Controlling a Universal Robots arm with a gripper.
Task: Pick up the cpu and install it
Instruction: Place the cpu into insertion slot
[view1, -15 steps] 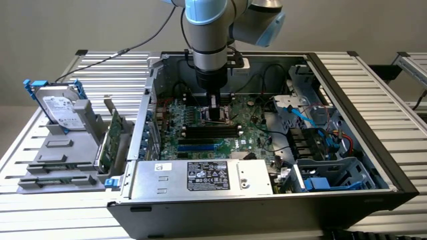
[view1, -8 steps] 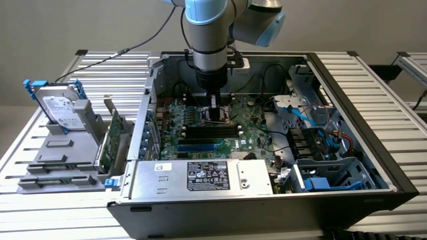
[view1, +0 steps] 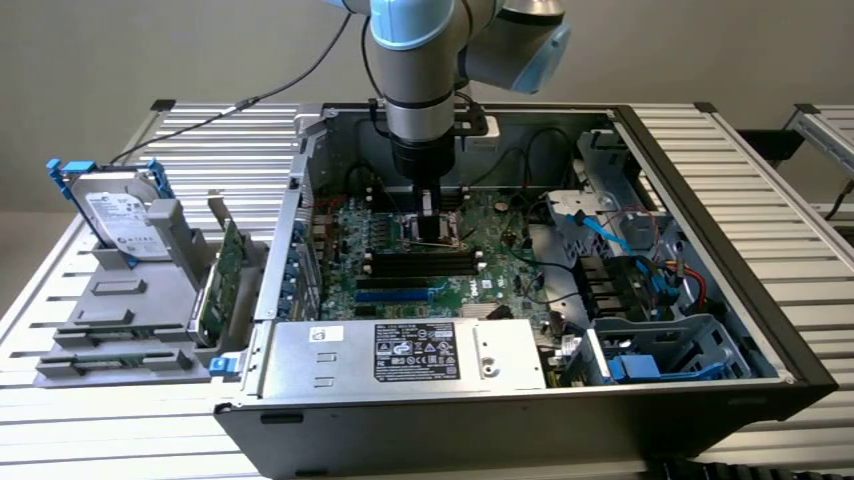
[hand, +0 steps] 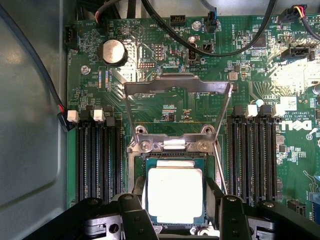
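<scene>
The cpu (hand: 175, 195), a small square chip with a bright silver-grey top, lies level in the socket frame on the green motherboard (hand: 165, 115). My gripper (hand: 176, 202) straddles it, and a black finger (hand: 132, 210) presses on each of two opposite edges, so it is shut on the chip. The socket's metal load plate (hand: 177, 87) stands swung open just beyond the chip. In the exterior view the gripper (view1: 430, 228) reaches straight down into the open computer case (view1: 721, 200), low over the middle of the board.
Black memory slots (hand: 97, 155) flank the socket on both sides, and black cables (hand: 210, 45) loop across the board behind it. A power supply (view1: 400, 355) fills the case's front. Outside, on the exterior view's left, a hard drive (view1: 120, 215) and a green card (view1: 220, 280) stand in a grey holder.
</scene>
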